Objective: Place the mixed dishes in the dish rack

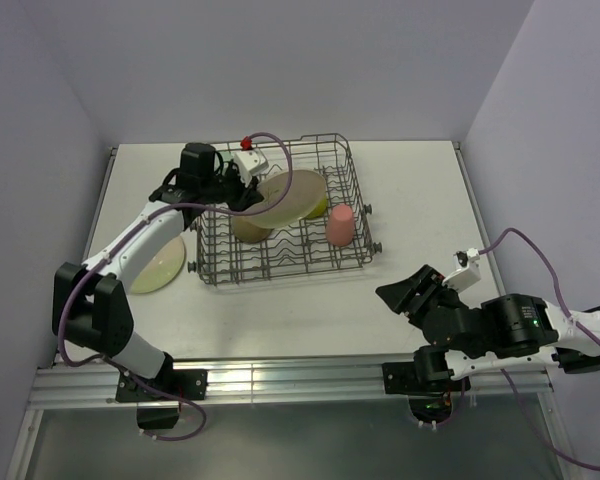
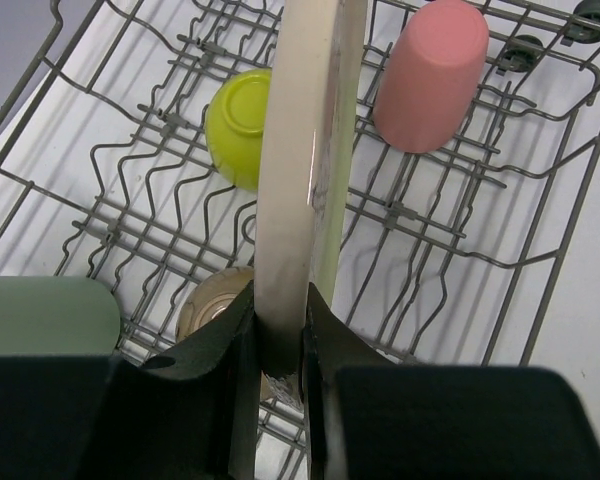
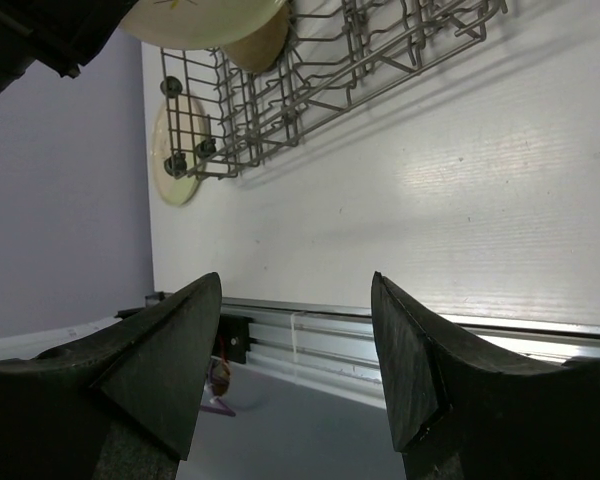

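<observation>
Table (image 1: pixel 300 310), white, holds dish rack (image 1: pixel 280 272) amid lilac walls (image 1: pixel 280 70).

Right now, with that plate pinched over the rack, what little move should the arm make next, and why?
Probably lower it straight down between the tines. The left gripper pinches the cream plate on edge above the dish rack, seemingly not yet seated, with the lime-green bowl and pink cup on either side of it.
</observation>
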`<state>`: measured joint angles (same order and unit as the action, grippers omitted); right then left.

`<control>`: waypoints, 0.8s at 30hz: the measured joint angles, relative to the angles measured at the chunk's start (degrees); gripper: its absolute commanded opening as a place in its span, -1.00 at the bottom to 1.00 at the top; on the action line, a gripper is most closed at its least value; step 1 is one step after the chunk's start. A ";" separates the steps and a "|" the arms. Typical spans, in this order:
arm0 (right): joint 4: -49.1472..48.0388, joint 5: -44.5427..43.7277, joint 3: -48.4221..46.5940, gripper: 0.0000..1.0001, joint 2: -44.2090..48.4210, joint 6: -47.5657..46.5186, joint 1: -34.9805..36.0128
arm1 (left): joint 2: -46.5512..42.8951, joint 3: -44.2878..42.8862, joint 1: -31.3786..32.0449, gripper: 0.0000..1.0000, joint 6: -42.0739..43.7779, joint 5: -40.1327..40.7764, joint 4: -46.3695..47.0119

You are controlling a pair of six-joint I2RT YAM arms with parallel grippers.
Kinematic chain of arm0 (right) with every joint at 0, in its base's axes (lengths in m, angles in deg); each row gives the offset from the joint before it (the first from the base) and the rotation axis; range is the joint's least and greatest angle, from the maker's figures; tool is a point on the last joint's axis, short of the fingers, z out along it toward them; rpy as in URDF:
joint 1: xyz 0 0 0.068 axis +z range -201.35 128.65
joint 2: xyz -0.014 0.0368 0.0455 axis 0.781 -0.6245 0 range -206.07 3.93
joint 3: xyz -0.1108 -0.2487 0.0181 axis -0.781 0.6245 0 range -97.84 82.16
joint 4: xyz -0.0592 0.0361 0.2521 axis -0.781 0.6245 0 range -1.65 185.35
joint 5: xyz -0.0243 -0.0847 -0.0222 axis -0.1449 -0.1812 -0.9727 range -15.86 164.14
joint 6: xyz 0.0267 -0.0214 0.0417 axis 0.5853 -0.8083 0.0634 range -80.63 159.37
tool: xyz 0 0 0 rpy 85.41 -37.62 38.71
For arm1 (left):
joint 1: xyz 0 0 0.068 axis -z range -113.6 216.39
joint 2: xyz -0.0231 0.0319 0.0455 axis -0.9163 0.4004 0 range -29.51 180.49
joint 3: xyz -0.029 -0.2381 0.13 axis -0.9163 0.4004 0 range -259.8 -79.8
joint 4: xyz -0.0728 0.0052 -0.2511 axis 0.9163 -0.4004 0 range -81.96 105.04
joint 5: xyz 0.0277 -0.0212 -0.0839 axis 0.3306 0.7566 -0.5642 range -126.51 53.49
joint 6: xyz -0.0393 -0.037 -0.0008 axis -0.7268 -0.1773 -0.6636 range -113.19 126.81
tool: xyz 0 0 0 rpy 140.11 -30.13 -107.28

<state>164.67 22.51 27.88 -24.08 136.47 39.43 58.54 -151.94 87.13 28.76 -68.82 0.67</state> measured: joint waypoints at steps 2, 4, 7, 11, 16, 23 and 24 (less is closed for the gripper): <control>0.00 -0.04 -0.02 0.37 0.04 0.00 0.00 | 0.85 -0.33 -0.31 -1.00 0.28 -0.28 0.37; 0.00 -0.04 -0.02 0.36 0.26 0.15 0.00 | 1.88 -0.85 -0.70 -1.00 0.72 -0.83 0.33; 0.00 -0.09 0.00 0.36 1.07 0.42 0.00 | 3.45 -1.57 -1.49 -1.00 1.33 -1.33 0.24; 0.00 -0.39 0.00 0.36 1.86 0.57 0.00 | 4.92 -2.32 -2.29 -1.00 1.60 -1.95 0.02; 0.00 -1.05 0.00 0.36 1.86 0.59 0.00 | 6.88 -4.00 -2.45 -1.00 2.21 -3.54 -0.02; 0.00 -1.33 0.00 0.36 1.86 0.76 0.00 | 11.06 -4.76 -2.51 -1.00 3.13 -4.76 -1.49; 0.00 -1.36 0.00 0.36 1.88 0.79 0.00 | 11.61 -4.76 -2.54 -1.00 3.52 -4.81 -1.42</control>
<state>164.67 21.15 27.88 -22.20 137.26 39.43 70.15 -156.70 84.59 32.28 -73.63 -0.75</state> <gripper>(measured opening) 0.682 0.224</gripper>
